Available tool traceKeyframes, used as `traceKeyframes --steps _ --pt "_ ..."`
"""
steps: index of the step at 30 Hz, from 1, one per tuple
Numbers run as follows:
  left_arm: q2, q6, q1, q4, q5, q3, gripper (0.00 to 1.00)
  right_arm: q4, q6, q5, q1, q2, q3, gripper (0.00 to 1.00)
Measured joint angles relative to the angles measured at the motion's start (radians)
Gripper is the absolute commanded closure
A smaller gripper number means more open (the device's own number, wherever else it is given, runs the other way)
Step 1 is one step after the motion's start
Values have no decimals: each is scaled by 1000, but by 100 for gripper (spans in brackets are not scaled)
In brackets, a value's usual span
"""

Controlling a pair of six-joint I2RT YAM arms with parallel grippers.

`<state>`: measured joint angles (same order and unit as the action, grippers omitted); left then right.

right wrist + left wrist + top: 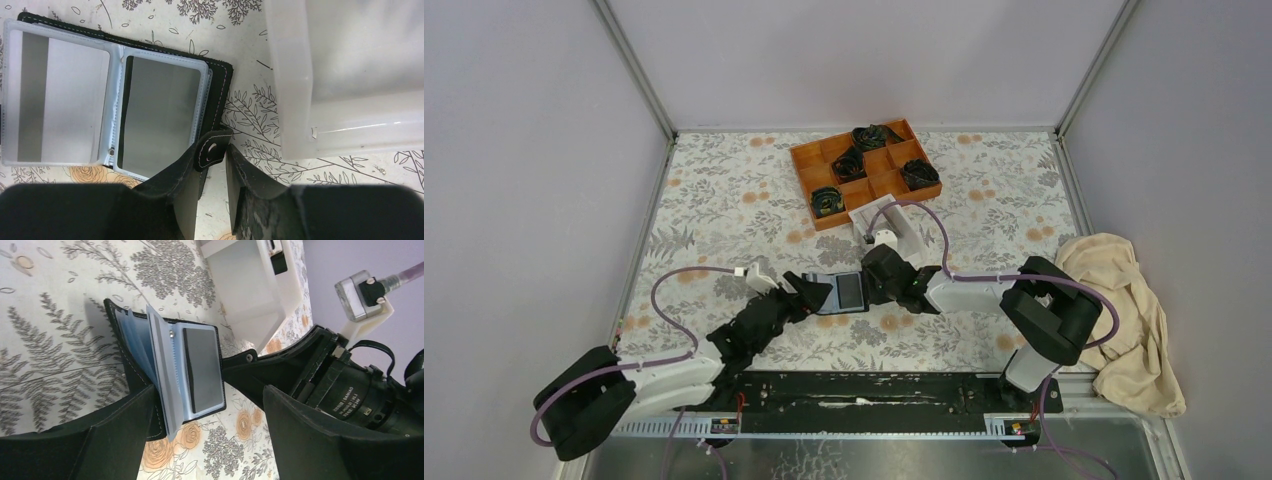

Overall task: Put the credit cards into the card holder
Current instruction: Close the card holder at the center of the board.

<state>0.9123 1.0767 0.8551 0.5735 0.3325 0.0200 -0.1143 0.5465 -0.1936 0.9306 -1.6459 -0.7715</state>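
The card holder (170, 370) lay open on the flowered table (50, 340), sleeves fanned up, a grey credit card (202, 367) in its facing pocket. The left gripper (209, 392) stood spread wide at 9 o'clock, one finger against the cover. A white box (245, 285) sat at 1 o'clock; the right gripper (280, 360) sat at 3 o'clock, by the clasp tab.

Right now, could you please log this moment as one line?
card holder open on table | credit cards in pockets | left gripper open at holder's edge | right gripper at clasp tab, grip unclear
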Motion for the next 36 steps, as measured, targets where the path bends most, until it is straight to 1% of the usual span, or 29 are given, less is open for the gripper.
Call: traceKeyframes --steps 5,16,23,32,34,36 --pt "60 -3 -1 71 -33 24 14 0 0 1 0 0 0 68" --pt "84 -6 0 130 -89 55 13 -1 0 4 0 -2 -2 68" --pt "205 0 8 256 -120 55 13 -1 0 4 0 -2 -2 69" --pt "300 5 44 377 -143 66 13 -3 4 4 0 -2 -2 69" --pt "358 11 55 438 -147 66 13 -3 9 3 0 -2 -2 69" --pt "373 14 56 456 -149 66 13 -4 10 3 0 -2 0 69"
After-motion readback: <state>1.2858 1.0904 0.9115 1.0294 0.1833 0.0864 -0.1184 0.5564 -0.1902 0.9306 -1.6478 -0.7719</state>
